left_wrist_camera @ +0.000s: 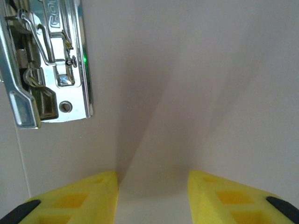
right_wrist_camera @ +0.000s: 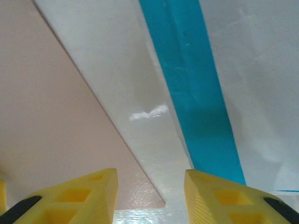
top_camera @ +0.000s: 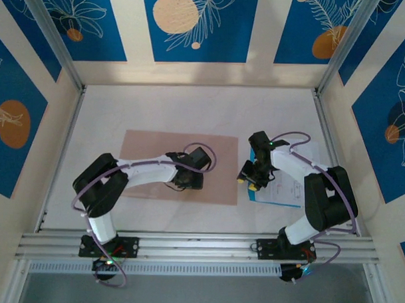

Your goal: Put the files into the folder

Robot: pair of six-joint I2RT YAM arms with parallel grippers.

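Top external view: The pinkish-brown folder [top_camera: 156, 156] is lying opened flat in the middle of the white bench [top_camera: 190, 111]. The left hand [top_camera: 187, 183] is reaching over the folder's near right part. The files [top_camera: 289, 188] are lying just right of the folder, as white printed sheets with a blue edge showing under them. The right hand [top_camera: 247, 178] is sitting at the left edge of the files, between them and the folder. The print on the sheets is too small to read.

Left wrist view: The left hand [left_wrist_camera: 152, 198] is spread open, its yellow fingers [left_wrist_camera: 79, 200] parted and grasping nothing. It is pointing at the folder's plain inner face [left_wrist_camera: 196, 93]. A shiny metal clip mechanism [left_wrist_camera: 46, 60] is fixed to the folder at upper left. Its stamped lettering is not legible.

Right wrist view: The right hand [right_wrist_camera: 149, 198] is also released, its yellow fingers [right_wrist_camera: 224, 200] standing apart and holding nothing. The folder's corner [right_wrist_camera: 46, 116] is lying to the left, then a pale glossy strip of bench [right_wrist_camera: 126, 70]. To the right, the blue sheet [right_wrist_camera: 196, 93] is running as a band beside a white sheet [right_wrist_camera: 261, 70].
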